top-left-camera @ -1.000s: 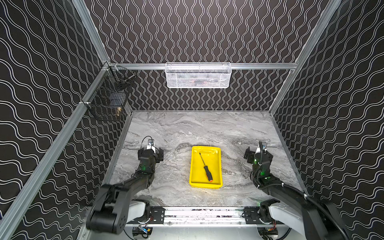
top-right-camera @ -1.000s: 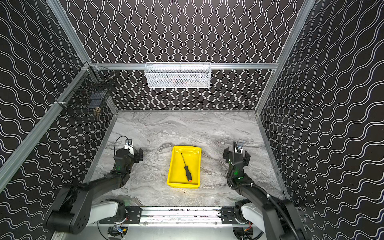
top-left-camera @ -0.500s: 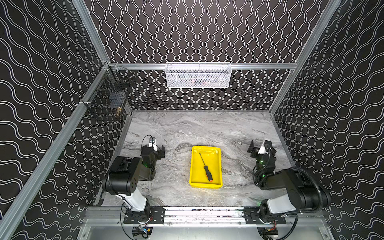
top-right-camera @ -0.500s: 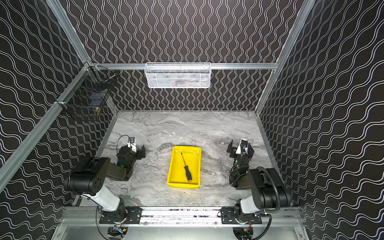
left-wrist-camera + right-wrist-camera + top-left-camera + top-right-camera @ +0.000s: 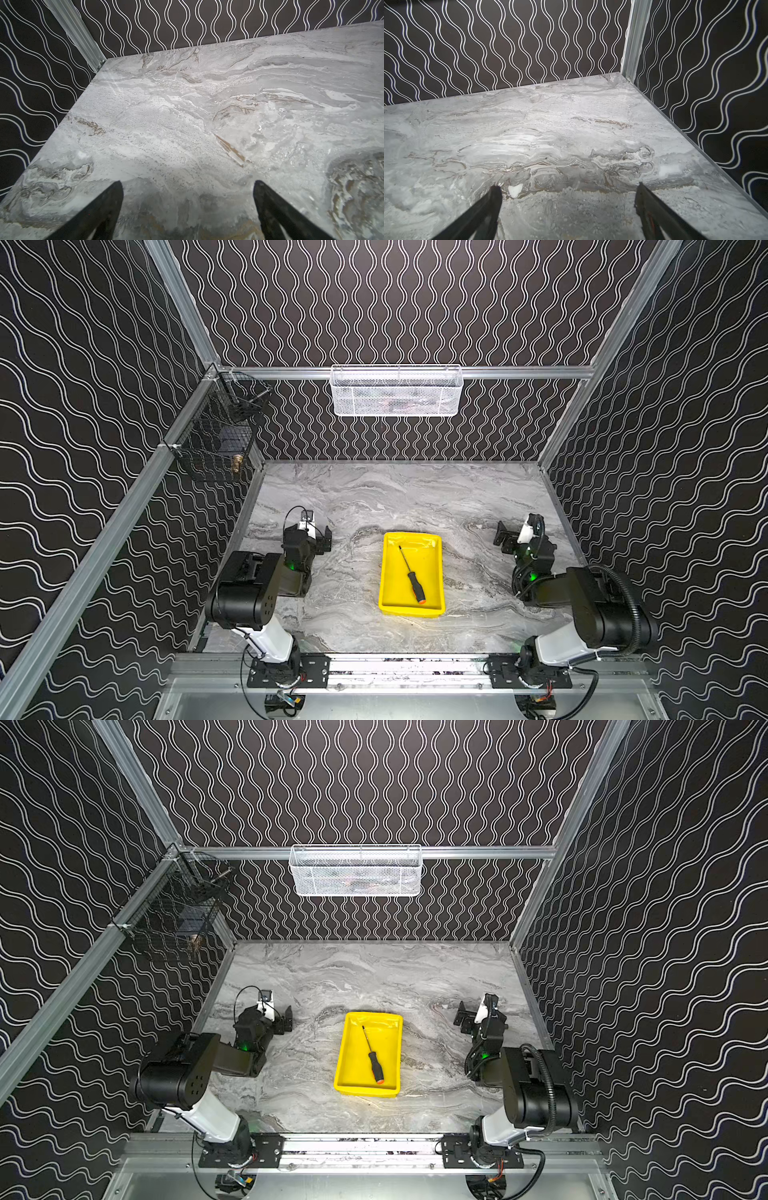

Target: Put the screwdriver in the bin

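Mid-frame, in a top view: screwdriver (image 5: pixel 410 573) lies in bin (image 5: pixel 431 572), tip up-left; left gripper (image 5: pixel 188 182) and right gripper (image 5: pixel 568 185) flank it, well apart, both splayed, empty; judged done.

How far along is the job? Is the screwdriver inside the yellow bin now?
Done: the screwdriver lies flat inside the bin, in both top views. In hand: nothing; the left gripper and right gripper are open, empty, over bare table either side of the bin. Left: nothing visible.
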`<state>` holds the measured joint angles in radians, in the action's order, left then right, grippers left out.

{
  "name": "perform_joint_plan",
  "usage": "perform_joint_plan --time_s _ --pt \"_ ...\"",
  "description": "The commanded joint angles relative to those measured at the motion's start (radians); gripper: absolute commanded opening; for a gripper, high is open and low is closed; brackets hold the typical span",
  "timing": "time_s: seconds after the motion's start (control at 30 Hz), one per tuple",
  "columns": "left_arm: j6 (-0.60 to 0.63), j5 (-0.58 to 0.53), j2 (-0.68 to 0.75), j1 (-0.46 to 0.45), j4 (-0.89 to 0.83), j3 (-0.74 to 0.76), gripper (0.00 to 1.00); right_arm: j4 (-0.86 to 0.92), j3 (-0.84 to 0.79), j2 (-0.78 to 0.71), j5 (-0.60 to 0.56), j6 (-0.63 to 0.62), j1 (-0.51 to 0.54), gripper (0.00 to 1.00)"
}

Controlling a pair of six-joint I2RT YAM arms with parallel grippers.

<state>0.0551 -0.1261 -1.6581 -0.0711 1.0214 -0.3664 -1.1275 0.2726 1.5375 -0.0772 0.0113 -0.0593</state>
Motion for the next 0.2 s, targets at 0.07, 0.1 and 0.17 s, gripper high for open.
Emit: perform_joint_plan --time_s 0.07,0.1,0.17 --pt "0.007 0.017 -0.006 0.001 -0.013 -0.016 0.99 -0.028 -0.001 -0.002 0.014 -0.001 0.001 1.0" --pt "0.009 0.016 -0.005 0.001 -0.012 -0.014 0.99 -0.033 -0.002 0.0 0.013 -0.001 0.001 1.0" --pt "0.011 0.013 -0.002 0.001 0.002 -0.007 0.99 -0.056 -0.007 0.005 0.016 -0.004 0.001 1.0"
